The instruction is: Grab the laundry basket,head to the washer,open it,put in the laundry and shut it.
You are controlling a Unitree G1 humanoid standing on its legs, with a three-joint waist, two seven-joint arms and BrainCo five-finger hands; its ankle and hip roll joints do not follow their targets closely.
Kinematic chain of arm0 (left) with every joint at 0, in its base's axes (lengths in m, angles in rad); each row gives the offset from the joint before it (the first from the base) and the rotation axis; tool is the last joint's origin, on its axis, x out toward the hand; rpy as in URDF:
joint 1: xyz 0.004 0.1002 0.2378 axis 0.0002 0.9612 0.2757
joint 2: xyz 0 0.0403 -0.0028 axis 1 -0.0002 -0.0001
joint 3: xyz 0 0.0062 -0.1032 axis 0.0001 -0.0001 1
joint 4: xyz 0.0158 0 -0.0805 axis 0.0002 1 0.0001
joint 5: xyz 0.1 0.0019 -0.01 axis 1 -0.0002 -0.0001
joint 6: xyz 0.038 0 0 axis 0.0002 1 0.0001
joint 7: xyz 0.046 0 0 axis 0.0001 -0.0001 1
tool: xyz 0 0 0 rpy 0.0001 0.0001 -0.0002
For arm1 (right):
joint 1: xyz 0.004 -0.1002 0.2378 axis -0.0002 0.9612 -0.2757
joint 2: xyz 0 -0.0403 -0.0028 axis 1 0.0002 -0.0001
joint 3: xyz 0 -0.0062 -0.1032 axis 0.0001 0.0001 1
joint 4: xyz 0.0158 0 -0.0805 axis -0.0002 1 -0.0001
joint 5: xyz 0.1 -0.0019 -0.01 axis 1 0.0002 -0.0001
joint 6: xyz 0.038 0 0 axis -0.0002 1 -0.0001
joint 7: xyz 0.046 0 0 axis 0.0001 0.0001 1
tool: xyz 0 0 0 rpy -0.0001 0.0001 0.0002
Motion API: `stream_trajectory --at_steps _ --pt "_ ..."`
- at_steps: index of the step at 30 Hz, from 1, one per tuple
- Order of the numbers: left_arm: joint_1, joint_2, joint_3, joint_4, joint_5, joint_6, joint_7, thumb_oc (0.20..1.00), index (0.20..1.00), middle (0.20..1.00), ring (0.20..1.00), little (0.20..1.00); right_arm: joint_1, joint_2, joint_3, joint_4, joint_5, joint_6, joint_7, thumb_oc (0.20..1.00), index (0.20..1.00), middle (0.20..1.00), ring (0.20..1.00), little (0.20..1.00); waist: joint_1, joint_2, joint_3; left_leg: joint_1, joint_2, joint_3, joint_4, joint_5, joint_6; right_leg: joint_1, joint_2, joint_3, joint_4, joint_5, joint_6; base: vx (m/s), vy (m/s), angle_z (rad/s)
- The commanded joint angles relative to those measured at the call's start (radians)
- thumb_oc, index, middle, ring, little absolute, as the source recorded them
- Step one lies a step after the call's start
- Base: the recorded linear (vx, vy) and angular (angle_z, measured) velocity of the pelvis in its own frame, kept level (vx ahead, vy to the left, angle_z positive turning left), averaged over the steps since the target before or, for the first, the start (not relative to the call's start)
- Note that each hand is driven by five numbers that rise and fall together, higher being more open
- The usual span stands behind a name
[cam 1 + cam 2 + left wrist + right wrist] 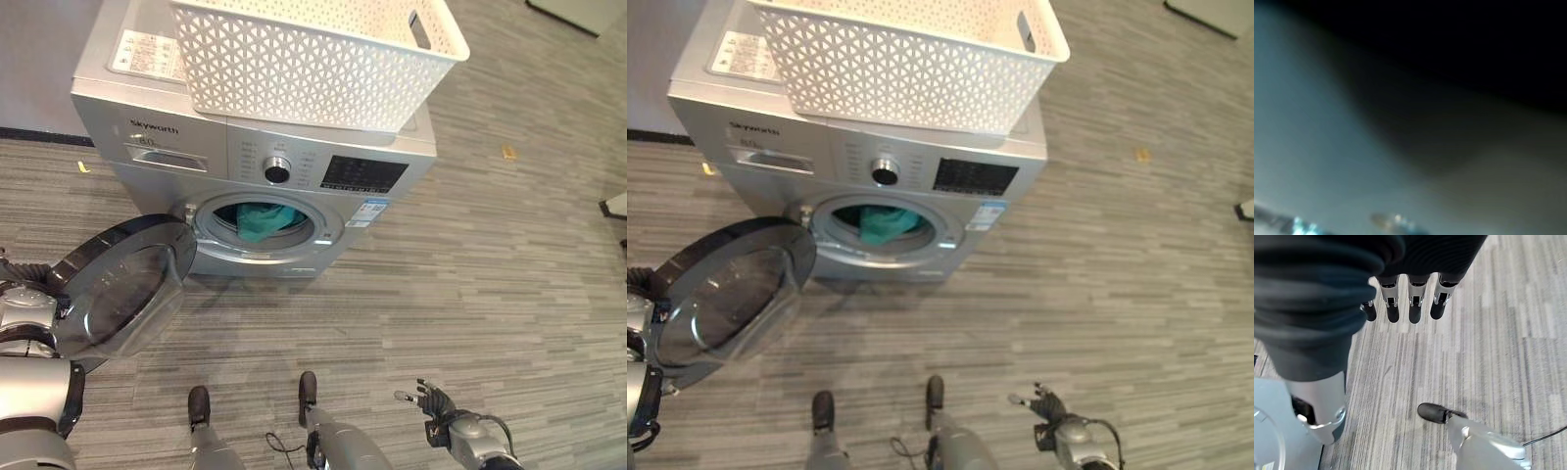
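The silver front-loading washer (294, 162) stands ahead with its round glass door (122, 289) swung wide open to the left. A teal cloth (260, 220) lies inside the drum. The white lattice laundry basket (313, 59) sits on top of the washer and looks empty from here. My left hand (24, 304) is at the door's outer edge, behind the glass. My right hand (431, 399) hangs low at the lower right, well away from the washer. Its fingers (1410, 303) are straight and hold nothing.
Grey striped floor stretches to the right of the washer. A small yellow scrap (507, 151) lies on it, and another (83, 167) by the washer's left side. A dark object (615, 208) sits at the right edge. A dark baseboard (39, 135) runs behind on the left.
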Motion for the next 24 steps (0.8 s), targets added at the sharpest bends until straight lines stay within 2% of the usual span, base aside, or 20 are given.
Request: stream_trajectory --at_steps 1,4,5,7,10,14,21,22,23,24 --pt "0.063 -0.123 -0.081 0.142 0.090 0.048 -0.179 1.000 1.000 1.000 1.000 1.000 -0.063 -0.035 0.030 0.016 -0.018 -0.004 0.010 1.000 1.000 1.000 1.000 1.000 -0.017 -0.022 0.005 -0.016 0.002 -0.054 0.009 -0.058 0.044 0.022 -0.046 0.021 0.001 -0.082 0.081 0.03 0.025 -0.01" --pt "0.128 -0.218 -0.134 0.140 0.166 0.084 -0.267 1.000 1.000 1.000 1.000 1.000 -0.081 -0.038 0.041 0.017 -0.046 0.009 0.013 1.000 1.000 1.000 1.000 1.000 -0.024 -0.012 -0.008 -0.001 0.001 -0.042 0.009 -0.066 0.046 0.027 -0.048 0.030 0.001 -0.085 0.079 0.04 0.030 -0.01" --pt "0.183 -0.297 -0.161 0.113 0.200 0.093 -0.296 1.000 1.000 1.000 1.000 1.000 -0.085 -0.037 0.042 0.013 -0.058 0.013 0.016 1.000 1.000 1.000 1.000 1.000 -0.027 -0.001 -0.015 0.015 -0.004 -0.035 0.009 -0.072 0.048 0.037 -0.050 0.034 0.001 -0.087 0.078 0.04 0.024 -0.01" --pt "0.183 -0.297 -0.161 0.113 0.200 0.093 -0.296 1.000 1.000 1.000 1.000 1.000 -0.085 -0.037 0.042 0.013 -0.058 0.013 0.016 1.000 1.000 1.000 1.000 1.000 -0.026 -0.001 -0.015 0.016 -0.004 -0.035 0.009 -0.072 0.048 0.037 -0.050 0.034 0.001 -0.087 0.078 0.03 0.024 -0.08" --pt "0.258 -0.441 -0.240 0.069 0.270 0.093 -0.285 1.000 1.000 1.000 1.000 1.000 -0.090 -0.030 0.044 0.013 -0.082 0.021 0.026 1.000 1.000 1.000 1.000 1.000 -0.031 0.031 -0.030 0.057 -0.016 -0.020 0.009 -0.086 0.055 0.064 -0.059 0.047 0.001 -0.093 0.075 0.06 0.039 -0.12" --pt "0.315 -0.590 -0.287 0.042 0.264 0.075 -0.267 1.000 1.000 1.000 1.000 1.000 -0.097 -0.006 0.042 0.053 -0.089 0.027 0.021 1.000 1.000 1.000 1.000 1.000 -0.039 0.062 -0.045 0.102 -0.024 0.003 0.009 -0.104 0.060 0.088 -0.066 0.067 0.005 -0.102 0.073 0.06 0.003 -0.08" --pt "0.215 -0.814 -0.447 -0.044 0.247 0.020 -0.216 1.000 1.000 1.000 1.000 1.000 -0.110 0.031 0.053 0.168 -0.084 0.021 0.007 1.000 1.000 1.000 1.000 1.000 -0.083 0.093 -0.068 0.157 -0.032 0.036 0.009 -0.128 0.071 0.111 -0.067 0.111 0.013 -0.110 0.075 0.05 -0.036 -0.21" --pt "0.275 -0.760 -0.461 -0.091 0.310 -0.013 -0.173 1.000 1.000 1.000 1.000 1.000 -0.109 0.030 0.043 0.180 -0.101 0.015 -0.017 1.000 1.000 1.000 1.000 1.000 -0.069 0.100 -0.061 0.160 -0.037 0.035 0.009 -0.134 0.073 0.118 -0.070 0.108 0.013 -0.108 0.073 0.03 -0.033 -0.35" --pt "0.293 -0.771 -0.452 -0.134 0.252 -0.037 -0.212 1.000 1.000 1.000 1.000 1.000 -0.091 0.030 0.038 0.186 -0.083 -0.006 -0.017 1.000 1.000 1.000 1.000 1.000 -0.065 0.108 -0.064 0.157 -0.037 0.035 0.009 -0.130 0.072 0.116 -0.072 0.105 0.010 -0.109 0.073 0.02 -0.038 -0.34" --pt "0.267 -0.788 -0.430 -0.154 0.190 -0.049 -0.179 1.000 1.000 1.000 1.000 1.000 -0.084 0.029 0.024 0.201 -0.071 -0.003 -0.016 1.000 1.000 1.000 1.000 1.000 -0.069 0.111 -0.060 0.162 -0.037 0.035 0.009 -0.131 0.072 0.122 -0.072 0.105 0.008 -0.112 0.073 0.01 -0.037 -0.28"
